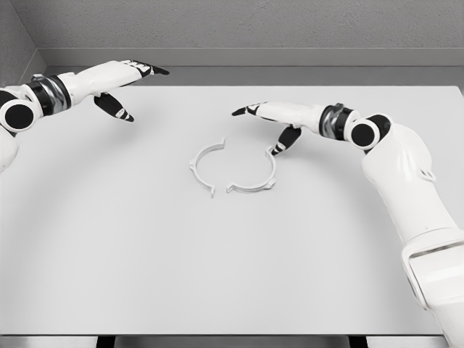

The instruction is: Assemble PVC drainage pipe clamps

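Note:
Two white half-ring clamp pieces lie flat near the table's middle. The left clamp half (204, 163) curves open toward the right. The right clamp half (258, 180) curves open toward the upper left, and the two ends stand slightly apart. My right hand (270, 123) hovers just above and right of the right half, fingers spread and holding nothing, its thumb pointing down close to that piece's upper end. My left hand (129, 85) floats at the far left of the table, fingers extended, well away from both pieces.
The white table (145, 254) fills most of the view, with a grey wall (239, 29) behind its far edge. The table's front edge runs along the bottom of the picture.

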`<action>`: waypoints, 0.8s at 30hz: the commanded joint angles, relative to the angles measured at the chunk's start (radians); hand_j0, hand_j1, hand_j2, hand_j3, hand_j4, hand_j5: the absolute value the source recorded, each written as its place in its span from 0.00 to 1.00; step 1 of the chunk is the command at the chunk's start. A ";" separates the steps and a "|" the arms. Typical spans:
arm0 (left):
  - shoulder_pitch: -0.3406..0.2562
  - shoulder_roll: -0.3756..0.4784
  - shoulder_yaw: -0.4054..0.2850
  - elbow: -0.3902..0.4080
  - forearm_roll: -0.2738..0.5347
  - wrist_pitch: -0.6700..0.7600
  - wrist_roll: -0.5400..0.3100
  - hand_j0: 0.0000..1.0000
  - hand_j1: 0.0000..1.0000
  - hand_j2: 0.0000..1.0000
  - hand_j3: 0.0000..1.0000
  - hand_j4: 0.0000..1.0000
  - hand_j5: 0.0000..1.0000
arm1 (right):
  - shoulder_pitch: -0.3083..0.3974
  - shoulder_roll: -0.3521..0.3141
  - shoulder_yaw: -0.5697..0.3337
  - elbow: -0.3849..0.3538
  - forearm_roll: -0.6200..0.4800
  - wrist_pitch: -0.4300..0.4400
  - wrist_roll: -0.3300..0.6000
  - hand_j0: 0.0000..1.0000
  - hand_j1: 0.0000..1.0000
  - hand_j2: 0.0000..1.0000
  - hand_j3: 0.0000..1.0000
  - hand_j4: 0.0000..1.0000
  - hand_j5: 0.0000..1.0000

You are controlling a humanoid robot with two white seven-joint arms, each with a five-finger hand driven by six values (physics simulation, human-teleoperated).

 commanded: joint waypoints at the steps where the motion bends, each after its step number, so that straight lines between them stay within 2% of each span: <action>1: 0.000 0.000 0.002 0.000 0.007 0.002 0.001 1.00 1.00 1.00 1.00 1.00 1.00 | 0.000 0.002 0.001 -0.001 -0.008 0.003 0.000 1.00 1.00 1.00 1.00 1.00 1.00; 24: -0.002 0.000 0.004 -0.002 0.007 0.002 0.001 1.00 1.00 1.00 1.00 1.00 1.00 | -0.021 0.035 0.030 -0.011 -0.020 0.003 0.000 1.00 1.00 1.00 1.00 1.00 1.00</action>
